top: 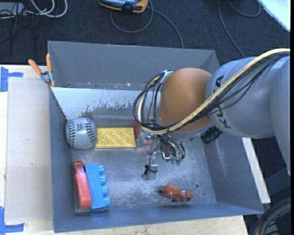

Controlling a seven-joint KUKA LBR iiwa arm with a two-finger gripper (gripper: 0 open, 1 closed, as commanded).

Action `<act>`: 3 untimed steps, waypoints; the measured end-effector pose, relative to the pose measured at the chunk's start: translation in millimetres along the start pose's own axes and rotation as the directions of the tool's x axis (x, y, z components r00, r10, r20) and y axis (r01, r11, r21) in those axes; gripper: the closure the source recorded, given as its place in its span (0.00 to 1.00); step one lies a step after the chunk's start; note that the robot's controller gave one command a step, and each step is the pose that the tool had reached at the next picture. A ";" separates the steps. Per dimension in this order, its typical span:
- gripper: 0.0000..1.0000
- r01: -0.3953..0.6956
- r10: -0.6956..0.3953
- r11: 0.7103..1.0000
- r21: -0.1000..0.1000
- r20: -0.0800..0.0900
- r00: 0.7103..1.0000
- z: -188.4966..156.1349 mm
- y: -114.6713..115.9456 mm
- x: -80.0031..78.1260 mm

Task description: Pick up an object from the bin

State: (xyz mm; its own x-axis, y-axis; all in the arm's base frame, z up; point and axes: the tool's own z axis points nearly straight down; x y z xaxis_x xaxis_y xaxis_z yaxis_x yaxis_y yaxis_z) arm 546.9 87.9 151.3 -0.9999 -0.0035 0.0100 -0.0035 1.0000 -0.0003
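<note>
Claw [150,170] low over middle of bin [132,65]; yellow brick [116,137] up-left, small red toy [176,193] down-right.

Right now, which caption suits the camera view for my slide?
Gripper low inside the grey bin, between a yellow brick and a red toy.

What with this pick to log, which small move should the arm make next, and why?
Probably shift toward the small red toy: the gripper hangs over bare bin floor, while that toy lies close and alone.
</note>
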 end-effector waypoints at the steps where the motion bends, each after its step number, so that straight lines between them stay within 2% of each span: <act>1: 0.00 -0.003 0.003 1.000 -0.001 0.008 1.000 -4.4 -0.4 -1.8; 2: 0.00 0.097 -0.097 0.995 0.000 0.015 0.995 22.0 8.6 -31.5; 3: 0.00 0.181 -0.181 0.984 0.000 -0.001 0.984 34.4 14.0 -64.4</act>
State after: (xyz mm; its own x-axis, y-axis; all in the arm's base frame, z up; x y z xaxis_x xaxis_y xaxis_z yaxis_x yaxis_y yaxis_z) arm 610.9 102.1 116.2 -0.9828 -0.1843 0.0106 -0.1843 0.9829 0.0013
